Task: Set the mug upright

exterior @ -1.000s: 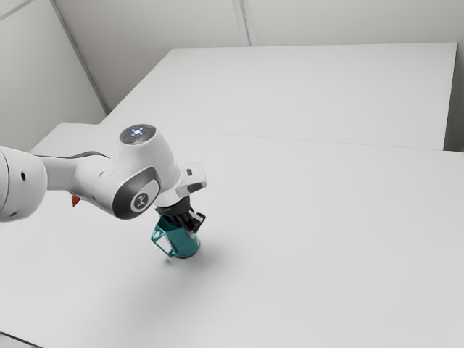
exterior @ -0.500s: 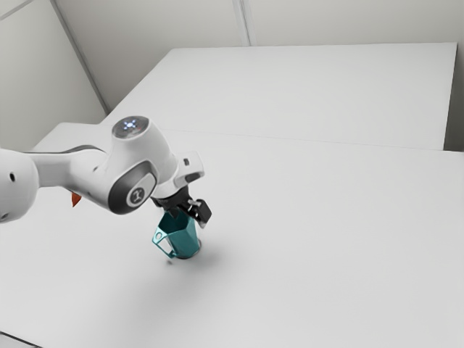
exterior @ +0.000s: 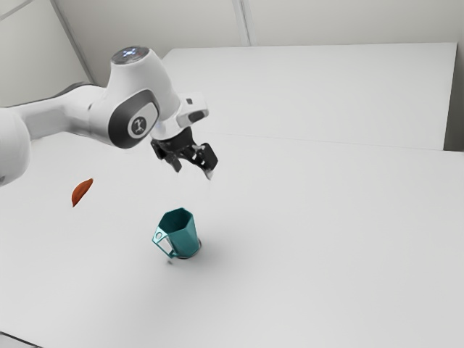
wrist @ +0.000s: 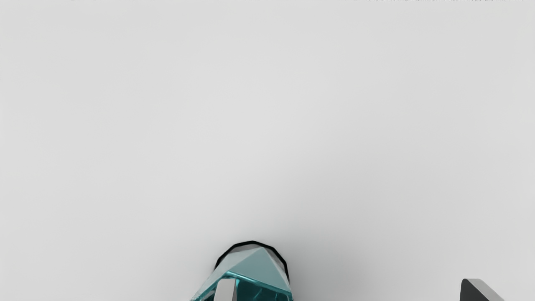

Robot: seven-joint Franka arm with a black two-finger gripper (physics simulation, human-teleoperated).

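The teal mug stands upright, mouth up, well in from the white table's far edge. Above it, clear of its rim, hangs the gripper, fingers spread apart. Farther back, toward the exterior view's left edge of the table, lies an orange-red object.

In the wrist view, the picture's edge cuts off the teal mug and both fingers, and one finger hides a bit of the mug. At the exterior view's left, the edge cuts off the white arm. The orange-red thing is too small to name.
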